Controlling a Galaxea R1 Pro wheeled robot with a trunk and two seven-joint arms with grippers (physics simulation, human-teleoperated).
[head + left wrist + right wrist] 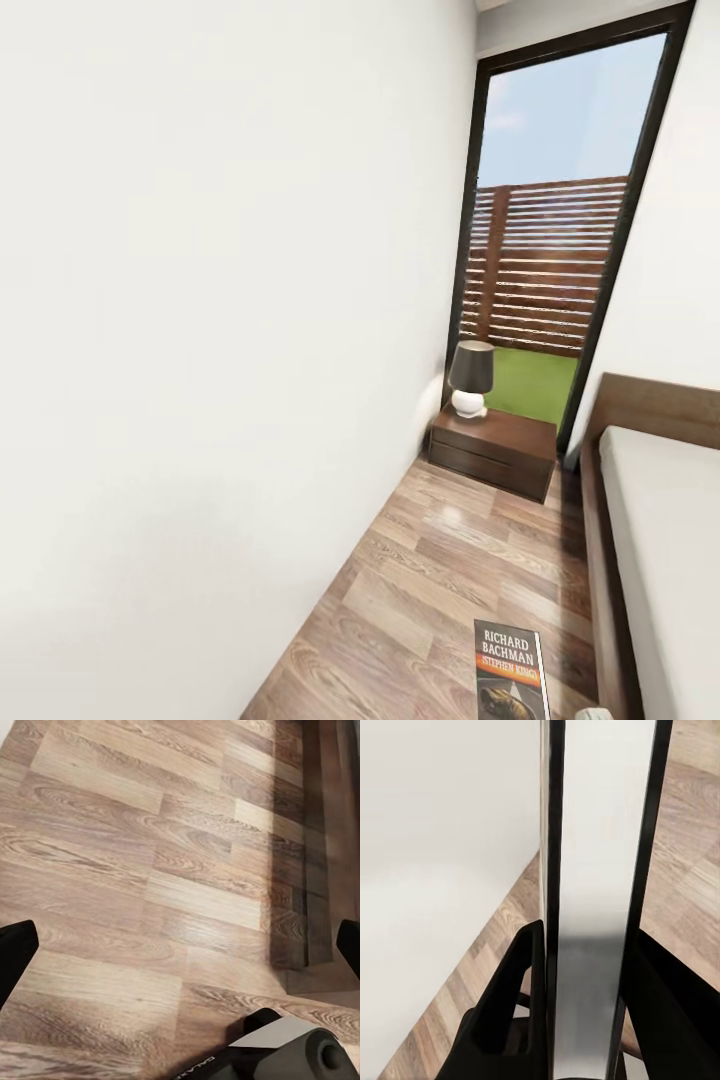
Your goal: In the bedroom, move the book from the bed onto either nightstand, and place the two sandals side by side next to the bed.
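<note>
White wall point(200, 350) takes the left of the head view, plank floor point(440, 580) running along its foot. Further in, the nightstand point(493, 452) sits against the wall below a tall black-framed window point(560, 230), with a dark-shaded lamp point(470, 378) on its top. Down low, the book point(510, 668) reads "RICHARD BACHMAN" in white, then "STEPHEN KING" on an orange band, a picture below. It stands upright over the floor, just beside the bed point(660, 540), whose brown frame and pale mattress fill the right edge.

Left wrist view: the left gripper point(180, 945) points down at bare floor, 2 black fingers point(15, 952) spread wide, nothing between them.

Right wrist view: the right gripper point(585, 967) is closed on the book, seen edge-on as a pale strip between black fingers point(514, 982).
</note>
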